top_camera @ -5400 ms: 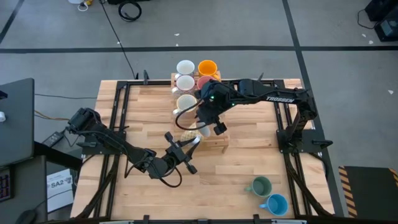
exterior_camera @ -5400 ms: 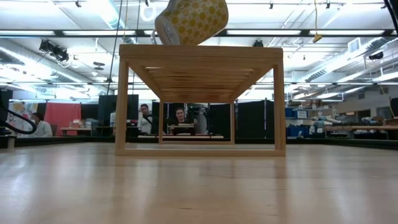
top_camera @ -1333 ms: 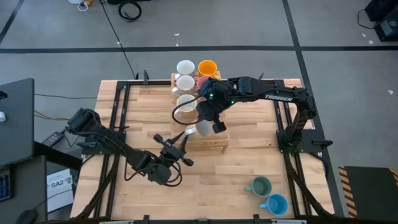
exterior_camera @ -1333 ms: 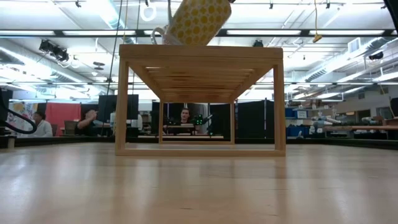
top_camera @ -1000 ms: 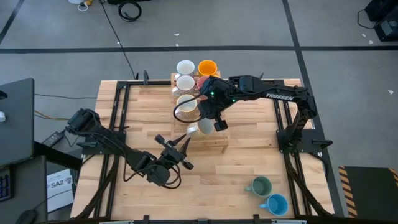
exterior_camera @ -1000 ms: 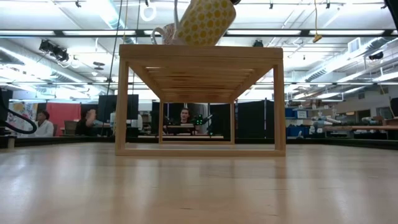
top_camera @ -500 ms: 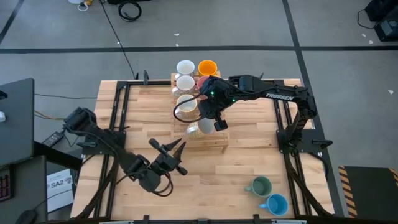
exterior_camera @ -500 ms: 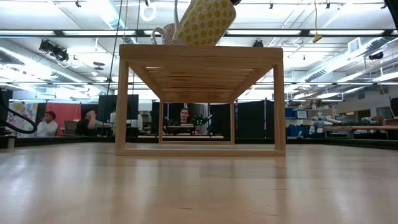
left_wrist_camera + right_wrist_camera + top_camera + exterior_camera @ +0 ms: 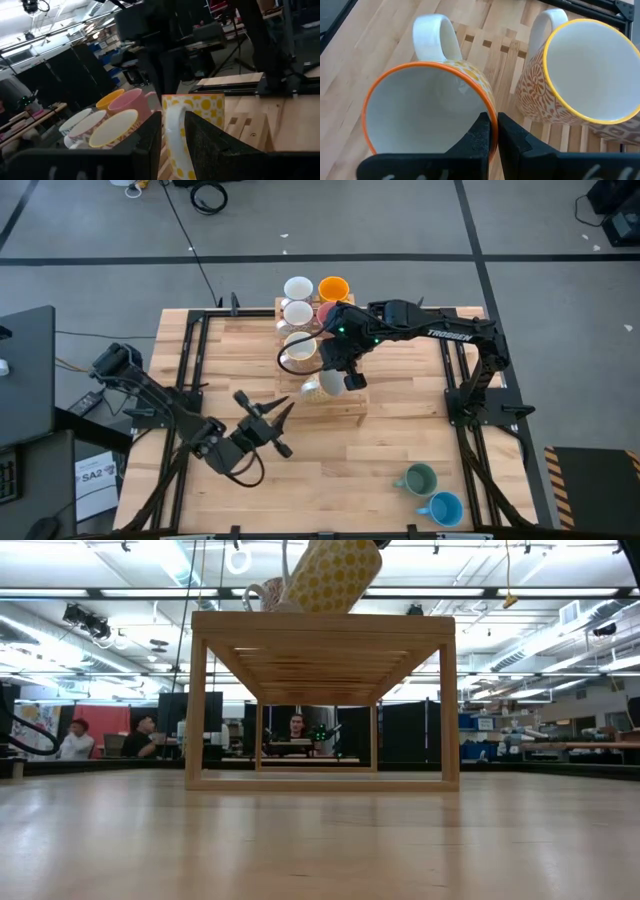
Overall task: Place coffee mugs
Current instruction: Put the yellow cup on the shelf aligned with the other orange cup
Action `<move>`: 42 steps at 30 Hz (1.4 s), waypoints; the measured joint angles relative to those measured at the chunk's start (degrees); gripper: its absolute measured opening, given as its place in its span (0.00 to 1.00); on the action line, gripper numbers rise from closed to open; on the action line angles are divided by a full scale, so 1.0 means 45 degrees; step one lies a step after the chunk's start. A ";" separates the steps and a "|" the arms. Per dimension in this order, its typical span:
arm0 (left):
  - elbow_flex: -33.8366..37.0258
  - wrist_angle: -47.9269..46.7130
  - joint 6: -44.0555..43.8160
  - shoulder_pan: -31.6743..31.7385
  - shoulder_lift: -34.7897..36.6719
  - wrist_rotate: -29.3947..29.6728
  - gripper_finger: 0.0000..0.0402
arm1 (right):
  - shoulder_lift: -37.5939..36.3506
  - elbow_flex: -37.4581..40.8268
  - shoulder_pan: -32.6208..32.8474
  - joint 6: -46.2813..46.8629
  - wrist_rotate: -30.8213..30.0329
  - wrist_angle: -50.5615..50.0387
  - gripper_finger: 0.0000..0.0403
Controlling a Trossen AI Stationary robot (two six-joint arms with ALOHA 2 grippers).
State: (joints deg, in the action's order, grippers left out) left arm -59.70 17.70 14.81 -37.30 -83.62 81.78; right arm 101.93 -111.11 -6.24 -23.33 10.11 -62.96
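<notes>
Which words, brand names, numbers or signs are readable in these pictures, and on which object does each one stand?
"TROSSEN": white letters on the dark right arm, high view.
"SA2": on a white paper sheet lying beside the wooden table, high view; the smaller print under it is too small to read.
Black and yellow hazard stripes: a sign without words, on the floor.
Low view and both wrist views: no readable text.

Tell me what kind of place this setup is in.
Probably a robotics lab or workshop: a concrete floor with tape lines, people at desks behind the table, and long ceiling strip lights.
</notes>
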 joint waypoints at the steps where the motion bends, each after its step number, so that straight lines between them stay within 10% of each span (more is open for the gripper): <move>1: 0.0000 -0.0171 -0.0004 -0.0053 0.0148 0.0004 0.22 | 0.0000 0.0000 0.0000 0.0032 0.0000 -0.0014 0.06; 18: 0.0000 -0.3502 -0.1610 -0.0209 0.2183 -0.0246 0.22 | 0.0058 -0.1360 0.0238 0.0170 0.0102 -0.0360 0.06; 42: 0.0000 -0.5906 -0.6526 0.2036 0.2246 -0.6172 0.22 | -0.0031 -0.0429 -0.0066 0.0608 0.0018 -0.1645 0.06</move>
State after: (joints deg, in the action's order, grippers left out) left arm -59.70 -8.87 -14.56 -28.13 -73.52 54.00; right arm 101.79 -113.04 -6.54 -20.60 10.19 -70.36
